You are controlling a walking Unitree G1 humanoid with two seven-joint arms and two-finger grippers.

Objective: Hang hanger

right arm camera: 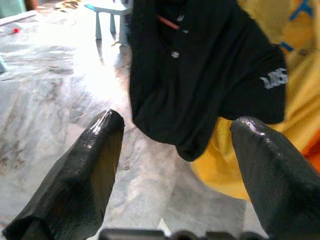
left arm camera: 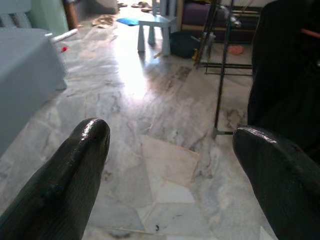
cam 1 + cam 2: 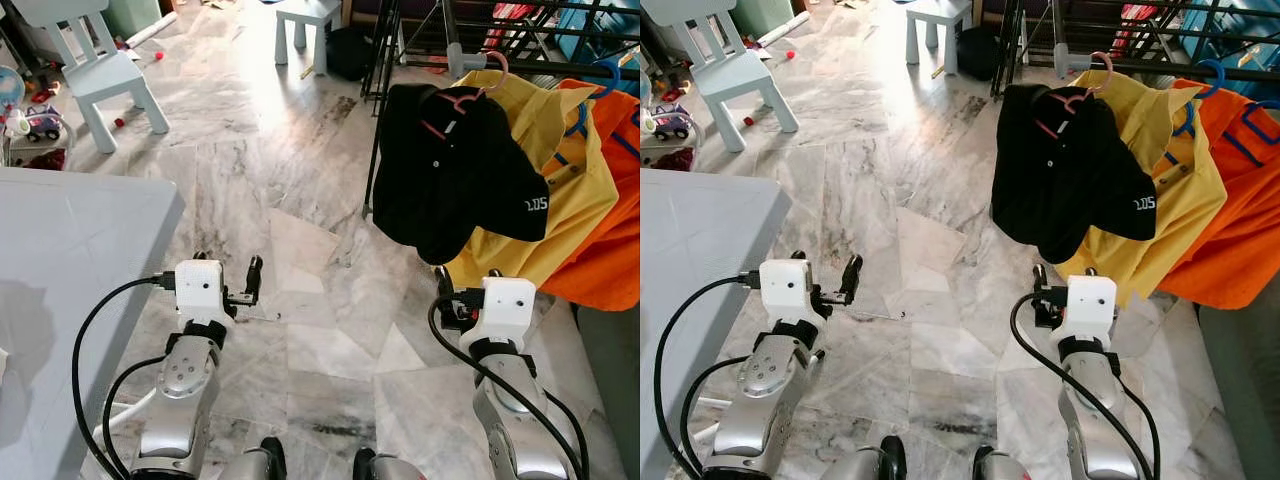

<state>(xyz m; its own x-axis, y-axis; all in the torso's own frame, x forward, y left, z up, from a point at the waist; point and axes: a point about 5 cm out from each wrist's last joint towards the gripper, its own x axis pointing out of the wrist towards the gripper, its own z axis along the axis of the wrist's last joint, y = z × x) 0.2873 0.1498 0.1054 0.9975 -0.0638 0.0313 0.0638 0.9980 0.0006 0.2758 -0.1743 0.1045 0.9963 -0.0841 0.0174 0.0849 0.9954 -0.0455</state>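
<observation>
Head views: the pink hanger point(image 3: 478, 88) carrying a black shirt point(image 3: 450, 170) sits hooked on the rack rail point(image 3: 560, 68) beside a yellow shirt point(image 3: 560, 180), so hanging looks done; the hook's seat is hard to confirm. Left wrist view: left tool point(image 2: 170, 165) spread, empty, over the floor point(image 2: 150, 100). Right wrist view: right tool point(image 1: 175, 170) spread, empty, facing the black shirt.

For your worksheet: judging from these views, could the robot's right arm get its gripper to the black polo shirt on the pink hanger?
Probably yes. The right gripper is open and faces the black polo shirt with nothing between them.
</observation>
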